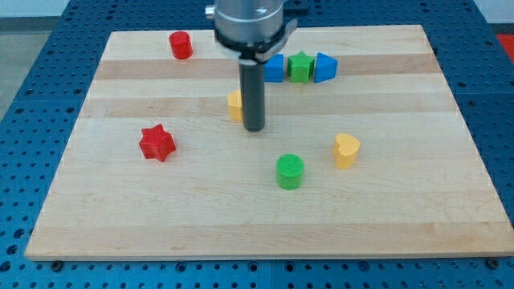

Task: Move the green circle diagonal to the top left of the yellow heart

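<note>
The green circle point(290, 171) lies on the wooden board point(161, 217), below the middle. The yellow heart point(346, 150) stands to its right and a little higher, apart from it. My tip point(254, 128) is above and to the left of the green circle, with a gap between them. It stands right beside another yellow block point(234, 105), which the rod partly hides.
A red star point(157, 143) lies at the left. A red block point(181, 45) is at the top left. A row of a blue block point(275, 69), a green block point(300, 67) and a blue block point(324, 67) sits near the top, behind the rod.
</note>
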### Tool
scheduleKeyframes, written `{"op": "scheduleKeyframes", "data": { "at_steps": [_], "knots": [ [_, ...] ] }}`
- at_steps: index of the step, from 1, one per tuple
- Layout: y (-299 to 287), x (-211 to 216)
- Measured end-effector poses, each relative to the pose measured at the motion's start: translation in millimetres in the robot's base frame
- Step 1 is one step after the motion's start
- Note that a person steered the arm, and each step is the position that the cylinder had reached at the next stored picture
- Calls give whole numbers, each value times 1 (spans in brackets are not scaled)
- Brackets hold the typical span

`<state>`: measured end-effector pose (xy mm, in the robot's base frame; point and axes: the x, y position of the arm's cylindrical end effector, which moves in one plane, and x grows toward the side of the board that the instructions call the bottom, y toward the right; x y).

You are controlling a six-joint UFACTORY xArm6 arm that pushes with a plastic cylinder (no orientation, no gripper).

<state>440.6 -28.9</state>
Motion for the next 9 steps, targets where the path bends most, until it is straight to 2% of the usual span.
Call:
{"op": "scheduleKeyframes", "data": {
  "at_steps": [2, 3, 6, 9],
  "knots": [
    [-4, 92],
    [33, 101],
    [109, 76],
    [99, 49]
  ]
}}
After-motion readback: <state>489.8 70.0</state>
